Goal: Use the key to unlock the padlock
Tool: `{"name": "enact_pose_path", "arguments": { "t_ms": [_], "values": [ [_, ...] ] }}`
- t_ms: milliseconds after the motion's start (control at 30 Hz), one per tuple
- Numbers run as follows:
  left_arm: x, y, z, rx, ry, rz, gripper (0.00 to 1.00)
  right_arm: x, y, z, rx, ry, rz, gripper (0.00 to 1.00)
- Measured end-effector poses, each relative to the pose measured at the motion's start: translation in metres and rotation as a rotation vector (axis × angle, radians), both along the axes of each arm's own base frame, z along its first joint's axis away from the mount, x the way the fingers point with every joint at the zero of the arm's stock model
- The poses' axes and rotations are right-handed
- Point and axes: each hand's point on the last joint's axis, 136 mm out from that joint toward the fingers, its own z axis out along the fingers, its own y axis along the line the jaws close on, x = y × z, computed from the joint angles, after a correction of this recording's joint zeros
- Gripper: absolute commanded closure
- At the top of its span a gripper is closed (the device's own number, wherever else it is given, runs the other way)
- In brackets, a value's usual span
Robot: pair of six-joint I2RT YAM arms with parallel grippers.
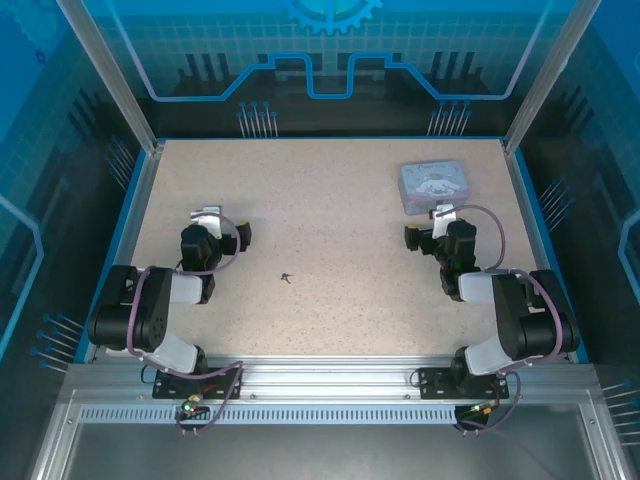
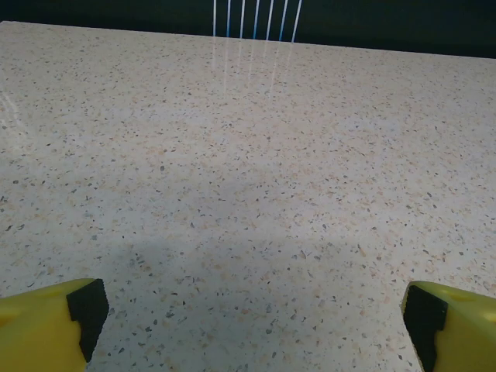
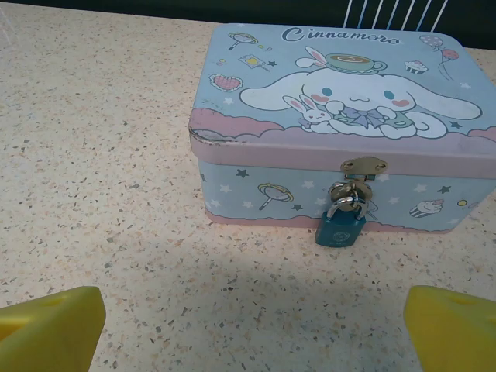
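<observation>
**Key Lies Nearer the Left Arm, Padlock Hangs on the Tin**

The key (image 1: 287, 278) is seen lying flat on the worktop (image 1: 330, 230), between the two arms and well apart from the tin (image 3: 333, 85). It is nearer to the left end effector (image 2: 252, 318) than to the right one. From the left end effector it lies to the right and back toward the arm bases. The key is too small for its long side to be told for sure, but it seems to be slanted a little.

The left end effector is spread wide apart and nothing is held in it. It is pointed toward the far edge, away from the key. It is judged that it must be turned and brought down over the key before a grab can be made.

The right end effector (image 3: 252, 325) is spread wide too, and nothing is held in it. The padlock (image 3: 339, 229) is found straight ahead of it, a little to the right of the middle. The padlock is blue-green with a silver loop. It is hung from the gold clasp (image 3: 364, 166) on the front of the pale blue tin, with its body pointing down, close to the worktop.

The tin's lid is shut and is kept shut by the padlock. What is inside cannot be seen.
</observation>
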Motion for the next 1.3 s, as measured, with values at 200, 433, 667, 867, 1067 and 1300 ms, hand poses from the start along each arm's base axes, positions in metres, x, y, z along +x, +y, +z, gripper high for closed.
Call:
{"name": "enact_pose_path", "arguments": {
  "t_ms": [200, 433, 667, 867, 1067, 1300],
  "values": [
    [0.0, 0.0, 0.0, 0.0, 0.0, 0.0, 0.01, 0.0, 0.0, 0.0, 0.0, 0.0, 0.001, 0.0],
    [0.0, 0.0, 0.0, 0.0, 0.0, 0.0, 0.01, 0.0, 0.0, 0.0, 0.0, 0.0, 0.0, 0.0],
    [0.0, 0.0, 0.0, 0.0, 0.0, 0.0, 0.01, 0.0, 0.001, 0.0, 0.002, 0.0, 0.006, 0.0],
    [0.0, 0.0, 0.0, 0.0, 0.001, 0.0, 0.01, 0.0, 0.0, 0.0, 0.009, 0.001, 0.011, 0.0],
    [-0.003, 0.003, -0.002, 0.002, 0.02, 0.015, 0.01, -0.003, -0.007, 0.002, 0.013, 0.025, -0.022, 0.0],
    [0.001, 0.01, 0.052, -0.017, -0.012, 0.067, 0.01, -0.001, -0.04, 0.075, 0.14, 0.004, -0.247, 0.0]
  ]
}}
